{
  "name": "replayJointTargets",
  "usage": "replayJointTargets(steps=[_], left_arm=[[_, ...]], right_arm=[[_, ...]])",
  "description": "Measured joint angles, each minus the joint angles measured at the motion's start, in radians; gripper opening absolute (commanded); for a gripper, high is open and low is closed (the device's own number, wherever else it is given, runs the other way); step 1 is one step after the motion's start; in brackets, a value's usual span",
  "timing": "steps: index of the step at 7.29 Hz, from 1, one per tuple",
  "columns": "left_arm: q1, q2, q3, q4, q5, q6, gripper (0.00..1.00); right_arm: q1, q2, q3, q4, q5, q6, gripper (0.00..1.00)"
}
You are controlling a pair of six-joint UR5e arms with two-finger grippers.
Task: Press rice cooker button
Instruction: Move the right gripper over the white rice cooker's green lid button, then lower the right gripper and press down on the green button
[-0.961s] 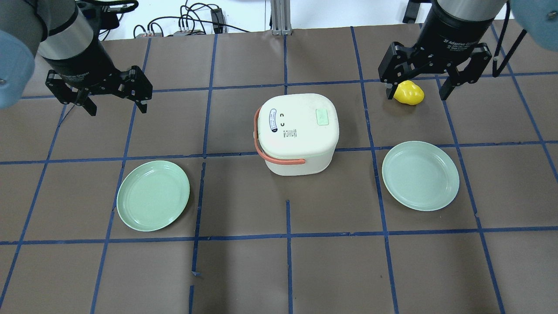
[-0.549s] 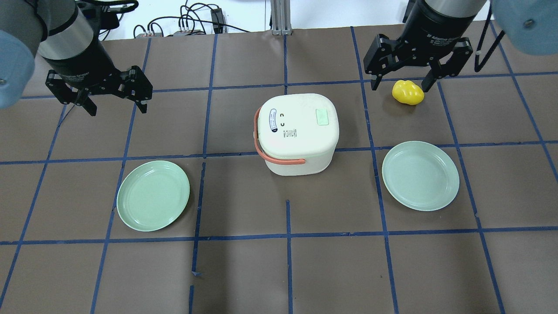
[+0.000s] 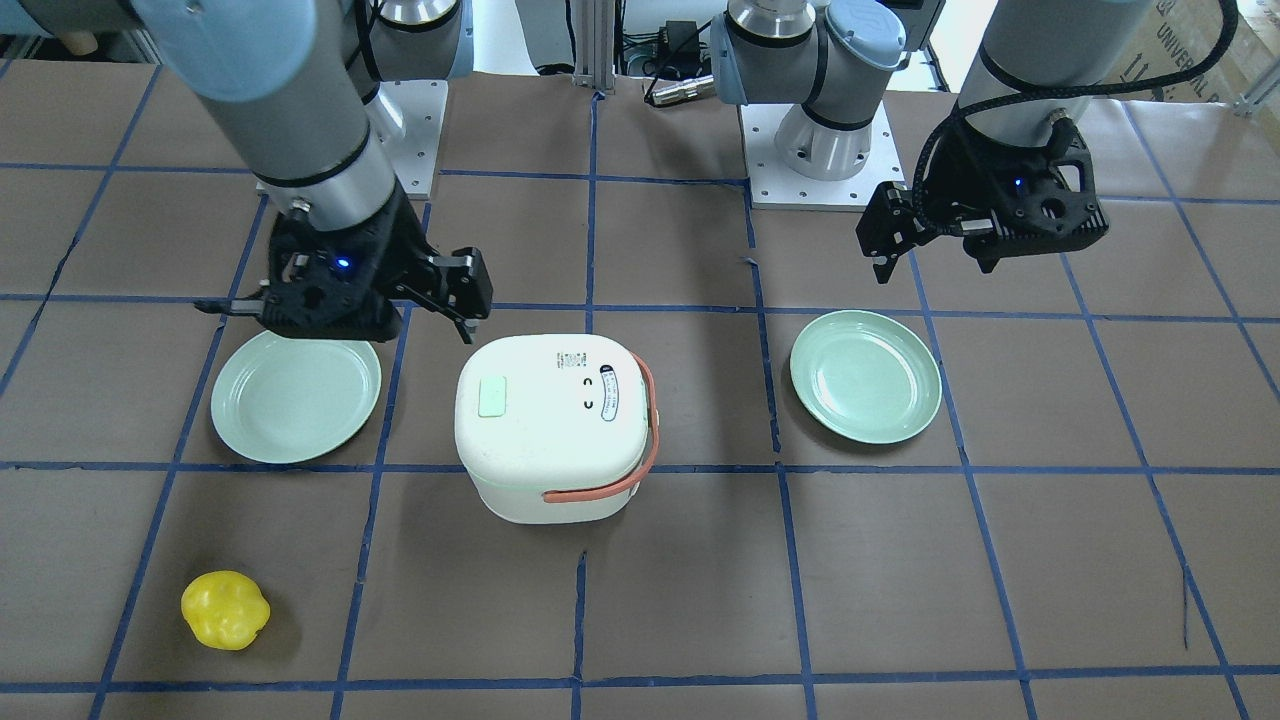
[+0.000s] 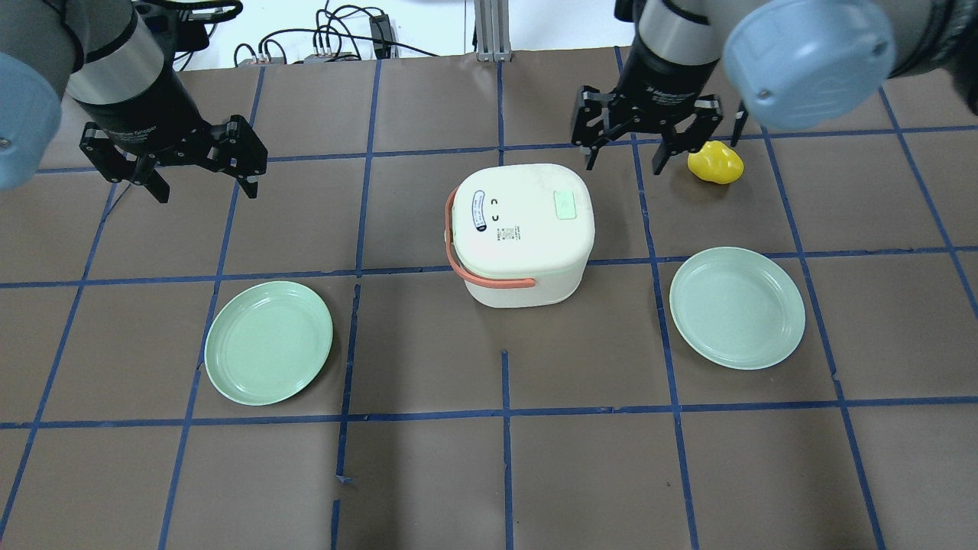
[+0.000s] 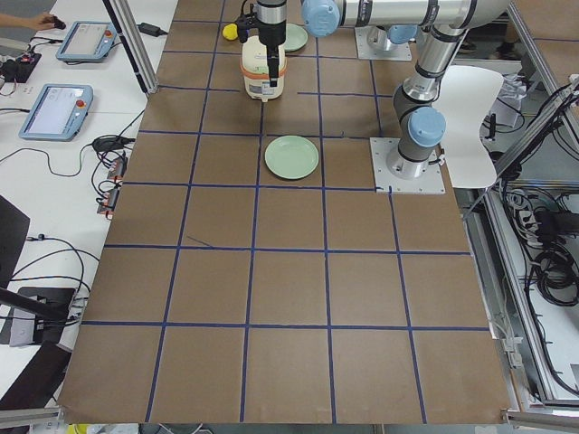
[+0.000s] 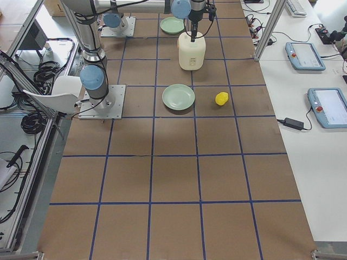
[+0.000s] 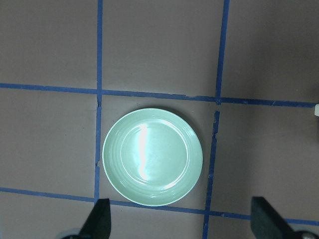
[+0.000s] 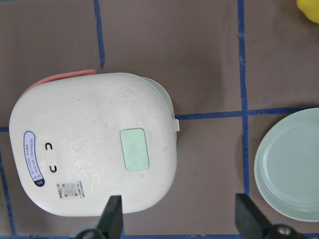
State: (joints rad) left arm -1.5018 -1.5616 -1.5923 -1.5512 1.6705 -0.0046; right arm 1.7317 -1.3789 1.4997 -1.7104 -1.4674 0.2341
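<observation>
The white rice cooker with an orange handle stands mid-table, lid shut. Its pale green button sits on the right part of the lid and also shows in the right wrist view and the front view. My right gripper is open and empty, hovering just beyond the cooker's far right corner. In the right wrist view the button lies above and left of the gap between its fingers. My left gripper is open and empty, far left of the cooker.
A green plate lies left of the cooker, under the left wrist camera. A second green plate lies to the right. A yellow toy pepper sits just right of my right gripper. Cables run along the far edge.
My right gripper has moved left, from over the yellow pepper to the cooker's far right corner, staying open. The left arm has not moved.
</observation>
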Motion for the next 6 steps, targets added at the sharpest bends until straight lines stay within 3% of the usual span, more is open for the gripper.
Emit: replayJointTargets(steps=[2,6], left_arm=[[0.0,0.0,0.0,0.0,0.0,0.0,1.0],[0.0,0.0,0.0,0.0,-0.001,0.0,1.0]], right_arm=[[0.052,0.061,0.004,-0.063,-0.005,0.051,0.09],[0.054,0.076,0.021,-0.065,-0.011,0.055,0.08]])
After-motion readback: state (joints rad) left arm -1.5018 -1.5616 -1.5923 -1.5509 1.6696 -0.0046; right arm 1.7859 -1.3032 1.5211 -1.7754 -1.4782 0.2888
